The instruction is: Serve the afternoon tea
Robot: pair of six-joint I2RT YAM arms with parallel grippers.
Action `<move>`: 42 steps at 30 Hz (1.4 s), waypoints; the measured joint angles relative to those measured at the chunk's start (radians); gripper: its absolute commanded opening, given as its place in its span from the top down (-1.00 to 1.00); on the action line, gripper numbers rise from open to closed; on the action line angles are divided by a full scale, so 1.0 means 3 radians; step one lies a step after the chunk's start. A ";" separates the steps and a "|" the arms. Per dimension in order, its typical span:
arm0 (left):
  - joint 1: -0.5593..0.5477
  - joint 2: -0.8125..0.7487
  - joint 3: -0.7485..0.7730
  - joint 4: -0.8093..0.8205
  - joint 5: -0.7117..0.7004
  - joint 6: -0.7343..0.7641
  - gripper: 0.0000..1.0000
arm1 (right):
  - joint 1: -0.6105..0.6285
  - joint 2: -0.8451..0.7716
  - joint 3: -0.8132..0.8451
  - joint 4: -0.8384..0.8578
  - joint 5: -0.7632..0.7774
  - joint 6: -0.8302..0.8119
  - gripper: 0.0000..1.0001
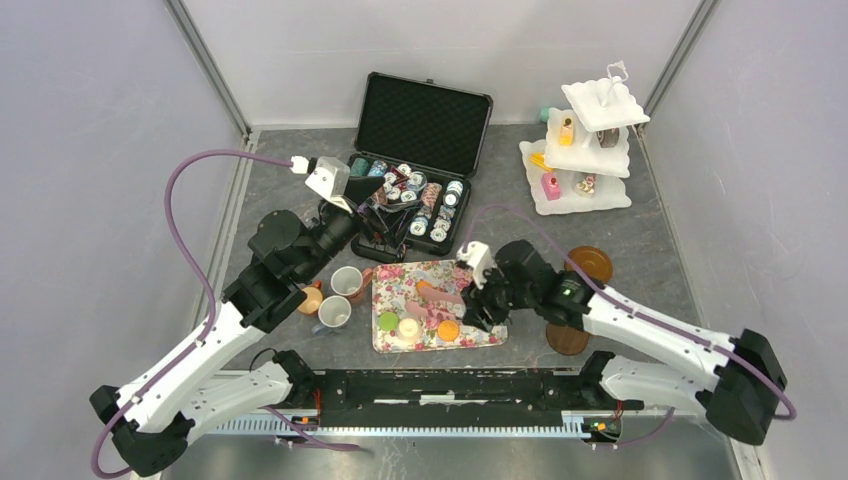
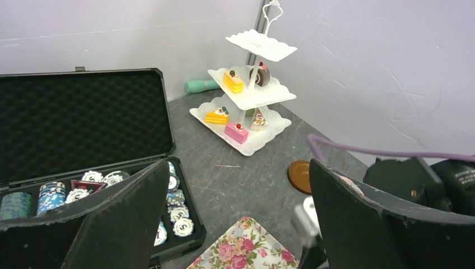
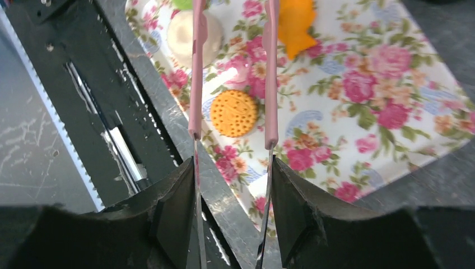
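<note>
A floral tray (image 1: 478, 275) holds a green macaron (image 1: 388, 321), a cream one (image 1: 408, 331), an orange one (image 1: 448, 330) and an orange cake piece (image 1: 425, 290). My right gripper (image 1: 482, 302) is part open around the pink tongs (image 1: 442, 301). In the right wrist view the tongs' arms (image 3: 271, 73) straddle the orange macaron (image 3: 234, 114) without squeezing it. Two white mugs stand left of the tray. My left gripper (image 1: 372, 222) is open and empty above the poker chip case.
An open black case of poker chips (image 1: 418, 195) stands behind the tray. A white three-tier stand (image 1: 600, 100) at the back right carries several cakes, also in the left wrist view (image 2: 255, 103). Two brown saucers (image 1: 590, 264) (image 1: 567, 339) lie right of the tray.
</note>
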 measured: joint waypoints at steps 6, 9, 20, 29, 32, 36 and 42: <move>0.0003 0.0010 0.0000 0.0000 0.0000 0.0000 -1.00 | 0.0582 0.0320 0.0090 0.0010 0.0364 0.0037 -0.10; 0.0003 0.0013 0.0000 0.0000 0.0000 0.0000 -1.00 | 0.0782 0.0352 0.0144 0.0014 0.0511 0.0052 -0.11; 0.0003 0.0038 0.0000 -0.0001 0.0001 0.0000 -1.00 | 0.1116 0.0333 0.0155 0.0159 0.0735 0.0173 -0.13; 0.0015 0.0051 0.0000 0.0001 -0.0001 0.0000 -1.00 | 0.1328 0.0440 0.0155 0.0155 0.0959 0.0219 -0.15; 0.0015 0.0132 0.0018 -0.0003 0.0001 0.0000 -1.00 | 0.1357 0.0478 0.0153 0.0064 0.1068 0.0221 -0.15; 0.0018 0.0168 0.0019 -0.0078 -0.0020 0.0001 -1.00 | 0.1362 0.0491 0.0113 0.0050 0.1130 0.0248 -0.14; 0.0031 0.0163 0.0022 -0.0084 -0.0025 0.0001 -0.99 | 0.1378 0.0524 0.0056 0.0055 0.1132 0.0285 -0.16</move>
